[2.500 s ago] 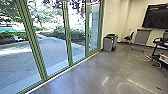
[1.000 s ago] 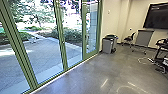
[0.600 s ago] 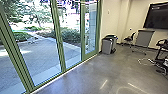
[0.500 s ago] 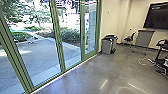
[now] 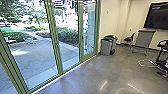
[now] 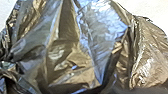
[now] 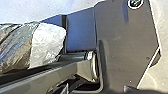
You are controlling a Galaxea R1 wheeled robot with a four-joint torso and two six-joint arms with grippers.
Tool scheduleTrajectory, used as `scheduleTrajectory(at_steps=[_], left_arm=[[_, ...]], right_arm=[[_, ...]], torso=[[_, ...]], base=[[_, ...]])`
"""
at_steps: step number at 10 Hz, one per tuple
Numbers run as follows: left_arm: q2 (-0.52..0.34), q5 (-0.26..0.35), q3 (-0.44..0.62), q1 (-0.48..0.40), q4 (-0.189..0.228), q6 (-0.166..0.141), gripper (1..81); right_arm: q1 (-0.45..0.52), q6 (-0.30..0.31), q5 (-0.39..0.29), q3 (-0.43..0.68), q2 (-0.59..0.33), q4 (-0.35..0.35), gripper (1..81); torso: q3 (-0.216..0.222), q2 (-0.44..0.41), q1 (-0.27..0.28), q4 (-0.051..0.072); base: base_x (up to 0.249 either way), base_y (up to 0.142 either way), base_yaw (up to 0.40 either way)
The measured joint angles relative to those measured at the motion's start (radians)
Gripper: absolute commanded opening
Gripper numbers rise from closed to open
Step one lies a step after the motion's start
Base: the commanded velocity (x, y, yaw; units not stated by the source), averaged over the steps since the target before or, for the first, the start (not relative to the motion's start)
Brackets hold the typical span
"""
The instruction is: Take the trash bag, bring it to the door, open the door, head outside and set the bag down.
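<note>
Left wrist view: the trash bag, dark, shiny and crumpled, lies close before my left tool; I cannot tell whether that tool is apart, together or clamped on the plastic. My right tool's state I cannot tell either. In the right wrist view, crumpled plastic sits beside my dark plate. Farther out, in the head view, a green-framed glass wall runs along my left, paved yard beyond. A grey bin stands near its far end. A dark wall screen bears a pale marking too small to read.
</note>
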Motion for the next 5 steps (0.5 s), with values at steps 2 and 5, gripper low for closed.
scheduleTrajectory(at_steps=[2,5], left_arm=[[0.002,0.000,0.000,0.000,0.000,0.000,1.0],[0.002,0.000,0.000,0.000,0.000,0.000,1.0]], right_arm=[[0.001,0.000,0.000,-0.003,0.000,0.000,81.1],[0.000,0.000,0.000,-0.003,0.001,0.000,81.1]], torso=[[0.000,0.000,0.000,0.000],[0.000,0.000,0.000,0.000]], base=[[0.171,-0.077,0.000],[0.171,-0.076,0.000]])
